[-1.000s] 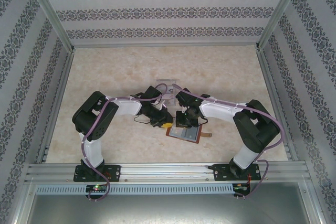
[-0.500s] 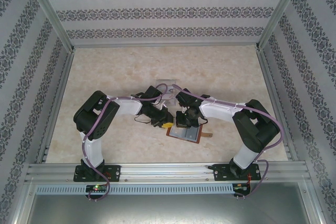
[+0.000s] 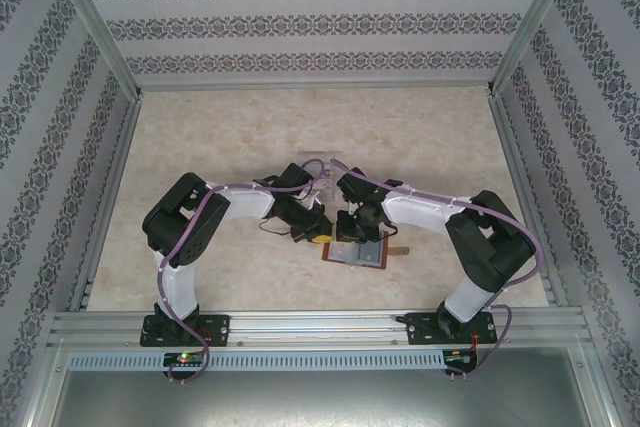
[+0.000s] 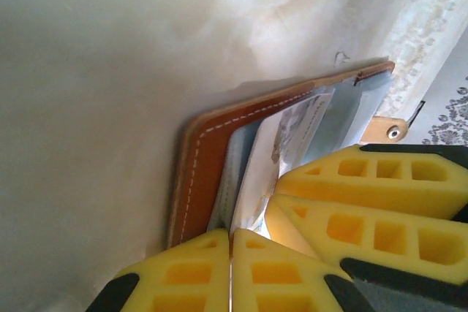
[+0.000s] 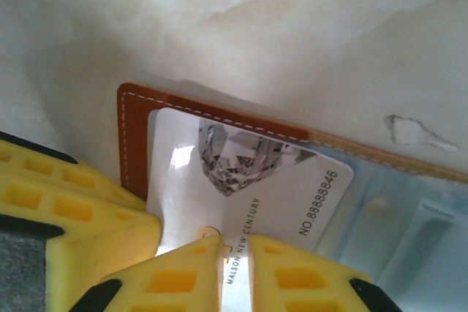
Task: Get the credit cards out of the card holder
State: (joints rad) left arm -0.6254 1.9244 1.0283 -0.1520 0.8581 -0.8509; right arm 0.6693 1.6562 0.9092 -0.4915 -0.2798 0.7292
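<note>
Arms bent inward over the card holder (image 3: 355,252); left gripper (image 4: 231,253) pinches its edge, right gripper (image 5: 235,261) is slightly open at a credit card (image 5: 241,173).

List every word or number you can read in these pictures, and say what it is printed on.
"NO.88888846": on the credit card lying on the open card holder.
"MALSON NEW CENTURY": on the same card.
The card's print in the left wrist view is too blurred to read.
</note>
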